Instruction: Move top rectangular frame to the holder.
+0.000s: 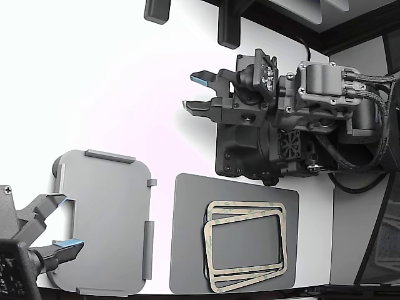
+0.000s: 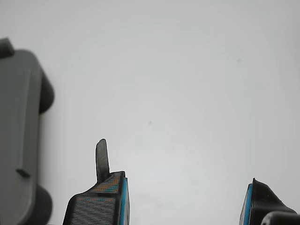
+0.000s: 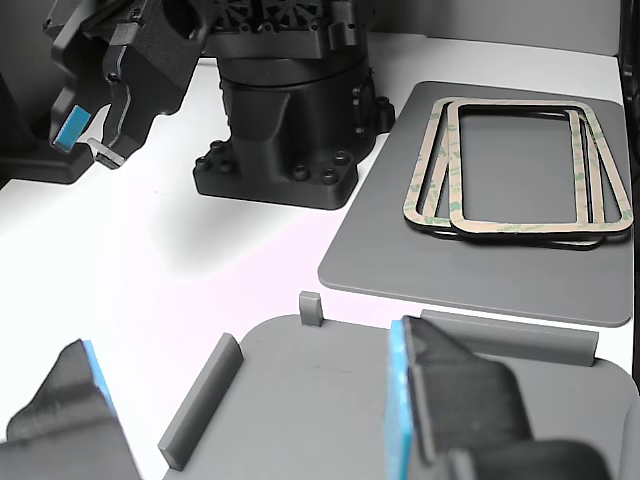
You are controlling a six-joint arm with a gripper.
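Note:
Several beige-tan rectangular frames lie stacked and slightly askew; the top rectangular frame [image 1: 209, 250] [image 3: 530, 227] rests on the pile, untouched. The stack sits on a dark grey pad [image 1: 187, 250] [image 3: 480, 280]. The light grey holder [image 1: 106, 219] [image 2: 14, 131] [image 3: 300, 400] with raised edge tabs lies bare at the exterior view's left. My gripper [image 1: 195, 92] [image 2: 183, 206] [image 3: 95, 135] hovers open over bare white table, above the holder and well away from the frames. Nothing is between its blue-padded fingers [image 2: 101, 201]; one carries a thin blade.
A second arm's gripper [image 1: 53, 225] stands open at the holder's edge, at the exterior view's lower left. My arm's black base [image 1: 250, 150] [image 3: 285, 130] stands just behind the dark pad. Cables run along the exterior view's right.

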